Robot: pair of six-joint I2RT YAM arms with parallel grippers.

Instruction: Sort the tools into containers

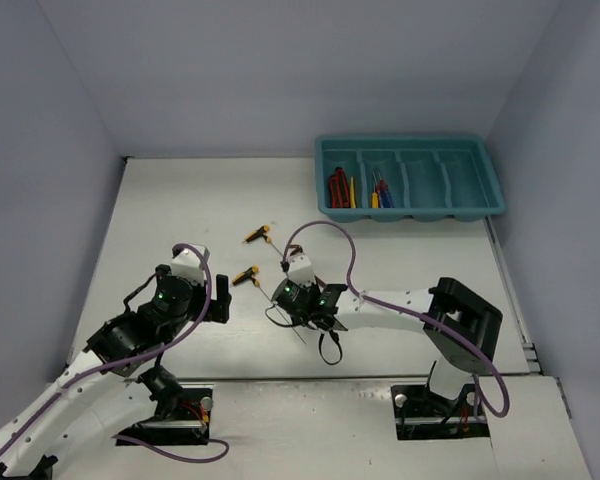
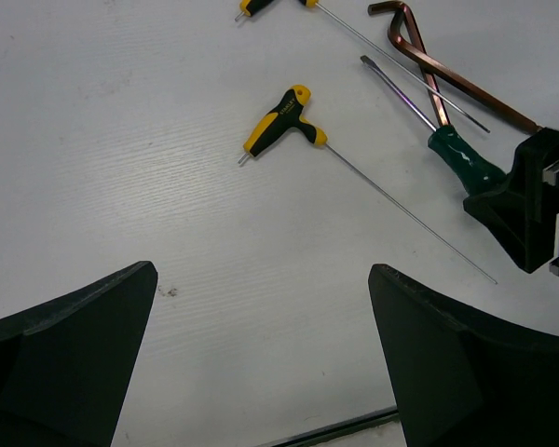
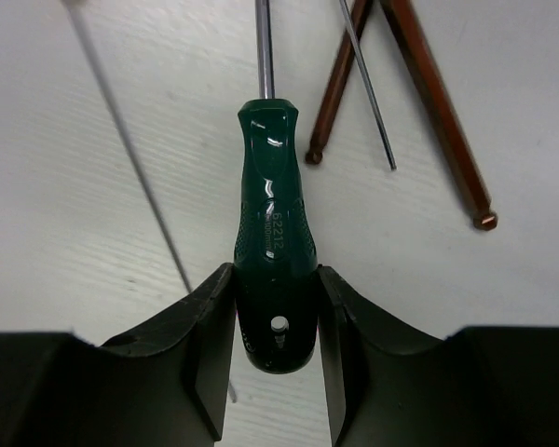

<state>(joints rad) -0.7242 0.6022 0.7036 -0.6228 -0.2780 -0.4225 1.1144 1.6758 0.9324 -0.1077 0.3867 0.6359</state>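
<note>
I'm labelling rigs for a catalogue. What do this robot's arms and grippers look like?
The left arm and right arm are white tubes with black joint housings, a purple cable looping along each, and small green lights near the wrists. The left gripper and right gripper have broad, matte-black, wedge-shaped fingers with no visible markings.

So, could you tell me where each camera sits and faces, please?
Top external: above, behind the arms, facing down toward the teal tray; both arms show.
Left wrist: down at a yellow-black T-handle; open jaws below.
Right wrist: down at the green screwdriver between its jaws.
Both wrist views share that screwdriver.
</note>
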